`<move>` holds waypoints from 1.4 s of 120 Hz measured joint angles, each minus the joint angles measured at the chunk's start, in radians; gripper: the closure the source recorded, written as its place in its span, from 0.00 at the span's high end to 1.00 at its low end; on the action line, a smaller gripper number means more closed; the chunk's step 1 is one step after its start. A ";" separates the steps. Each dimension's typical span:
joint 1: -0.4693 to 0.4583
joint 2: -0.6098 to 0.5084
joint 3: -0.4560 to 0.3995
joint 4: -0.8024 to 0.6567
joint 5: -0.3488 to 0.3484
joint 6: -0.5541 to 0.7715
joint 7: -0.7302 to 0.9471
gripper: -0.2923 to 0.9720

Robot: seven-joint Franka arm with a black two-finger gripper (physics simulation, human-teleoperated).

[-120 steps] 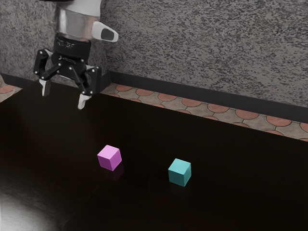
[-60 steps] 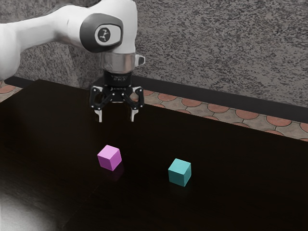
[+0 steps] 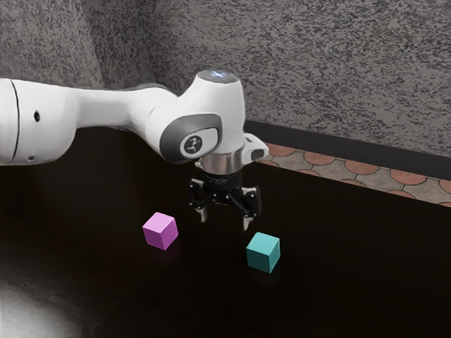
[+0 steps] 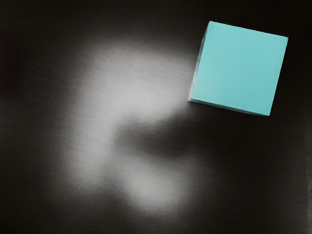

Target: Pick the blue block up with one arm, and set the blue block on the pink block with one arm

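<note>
Pink block (image 3: 160, 230): on the table (image 3: 352, 274), beyond the gripper (image 3: 225, 220) toward the exterior view's left, untouched. Gripper: has swung across from that side and dropped low, fingers (image 3: 246, 224) spread, empty. Blue block (image 3: 263, 251): just below and beside it, not yet between the fingers. Approach looks nearly complete; grasp pending.

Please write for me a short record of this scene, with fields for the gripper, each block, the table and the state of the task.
gripper: open, holding nothing, above the table
blue block: on the table, untouched, not straight under the gripper
pink block: on the table, toward the exterior view's left of the blue block, nothing on it
table: dark, glossy
task state: blue block not yet picked up
</note>
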 joint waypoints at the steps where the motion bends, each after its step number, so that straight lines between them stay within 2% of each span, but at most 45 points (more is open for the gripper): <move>1: -0.001 0.004 0.000 0.000 0.000 0.010 0.007 0.77; 28: -0.006 0.111 -0.001 0.003 -0.022 0.191 0.169 0.77; 64: 0.000 0.208 -0.001 0.004 -0.086 0.288 0.313 0.77; 84: 0.010 0.284 -0.002 0.074 -0.100 0.314 0.374 0.77; 105: 0.017 0.321 -0.002 0.086 -0.105 0.326 0.425 0.77; 168: 0.017 0.387 -0.002 0.106 -0.097 0.334 0.511 0.77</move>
